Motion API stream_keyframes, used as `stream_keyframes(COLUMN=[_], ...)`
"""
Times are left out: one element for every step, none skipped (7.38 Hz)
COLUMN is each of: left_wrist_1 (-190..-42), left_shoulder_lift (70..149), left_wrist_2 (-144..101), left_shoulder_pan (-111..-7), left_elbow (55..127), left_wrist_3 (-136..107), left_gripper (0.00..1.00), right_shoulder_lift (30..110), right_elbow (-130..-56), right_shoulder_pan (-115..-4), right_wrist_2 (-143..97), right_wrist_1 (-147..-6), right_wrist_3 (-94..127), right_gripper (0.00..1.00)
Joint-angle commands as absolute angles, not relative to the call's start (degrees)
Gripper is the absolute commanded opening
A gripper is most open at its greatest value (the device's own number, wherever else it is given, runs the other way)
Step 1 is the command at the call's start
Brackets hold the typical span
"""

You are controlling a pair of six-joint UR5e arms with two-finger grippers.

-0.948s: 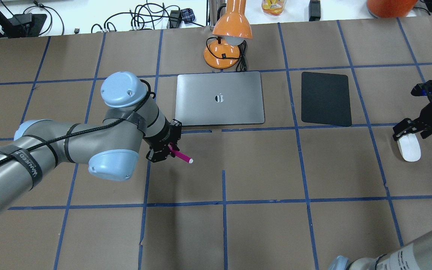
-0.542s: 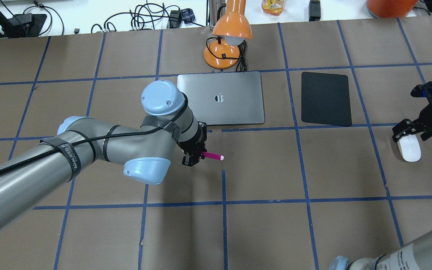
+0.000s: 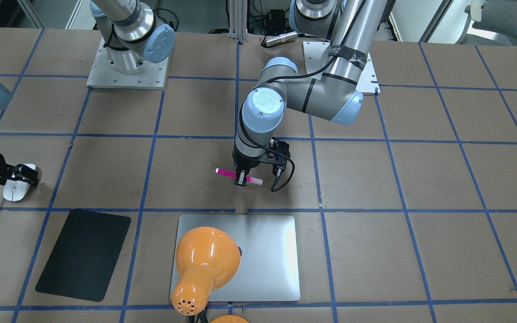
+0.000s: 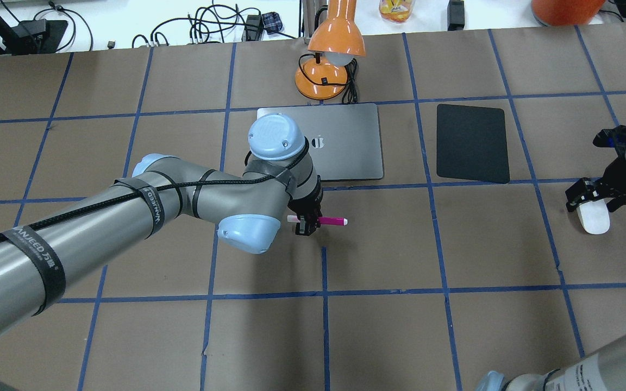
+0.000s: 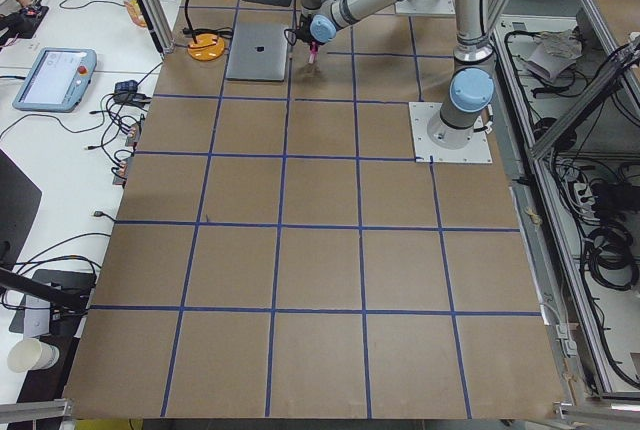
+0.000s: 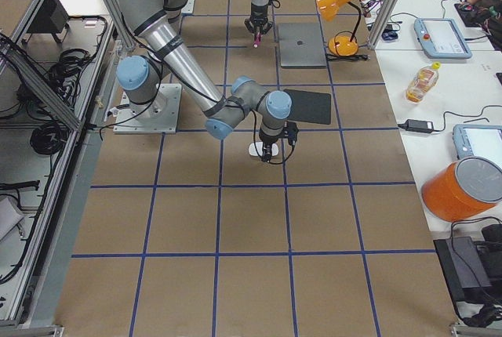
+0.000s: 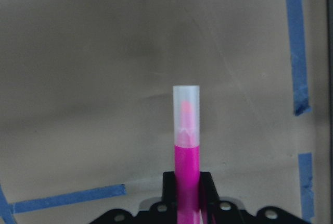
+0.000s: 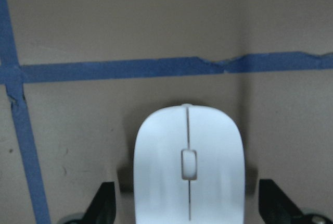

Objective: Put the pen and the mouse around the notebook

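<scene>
A table (image 4: 378, 336) papered in brown and gridded with blue tape is laid out below. The pen (image 4: 330, 221) is clamped in the left gripper (image 4: 306, 224), jaws closed tight on the pink barrel, cap pointed to 9 o'clock, just off the notebook (image 4: 345, 146) at its 6 o'clock edge. Far out at 4 o'clock, past the black mat (image 4: 472, 142), the mouse (image 4: 594, 221) is straddled by the right gripper (image 4: 593, 203), jaws spread, a gap left on each side.

Magenta pen (image 4: 330, 221), white mouse (image 4: 594, 220), silver-grey notebook (image 4: 345, 146), black mat (image 4: 472, 143).
</scene>
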State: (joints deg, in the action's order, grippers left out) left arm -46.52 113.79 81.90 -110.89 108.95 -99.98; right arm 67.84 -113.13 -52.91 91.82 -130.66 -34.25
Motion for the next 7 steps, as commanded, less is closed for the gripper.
stream_keyframes(left_wrist_1=[-46.23,-46.49,-46.49,-49.19,-55.14,-64.16,-72.34], left_shoulder_lift=[115.31,115.49,115.31,113.75,111.56,108.31,105.67], left_wrist_2=[82.35,82.01,82.00,82.70,82.88,82.97,82.88], left_shoulder_pan=[-110.92,-110.92,-110.74,-110.13,-109.08,-108.64,-108.11], left_elbow=[108.63,107.85,106.80,104.61,101.63,97.16,92.07], left_wrist_3=[-100.28,-100.98,-100.64,-96.28,-85.89,-79.34,-73.71], left_gripper=[0.78,1.00,1.00,0.93,0.92,0.92,0.95], right_shoulder_lift=[68.11,68.12,68.29,68.64,68.64,70.03,71.35], right_elbow=[-113.03,-112.85,-112.76,-112.68,-112.59,-112.59,-112.41], right_shoulder_pan=[-52.91,-52.91,-52.91,-52.91,-53.00,-53.17,-54.13], right_wrist_2=[91.67,91.58,91.58,91.50,91.58,91.50,91.49], right_wrist_1=[-130.78,-130.78,-130.78,-130.69,-130.52,-130.17,-130.25], right_wrist_3=[-34.10,-34.10,-34.10,-34.10,-34.10,-34.10,-34.10], right_gripper=[0.73,0.68,0.58,0.53,0.48,0.48,0.48])
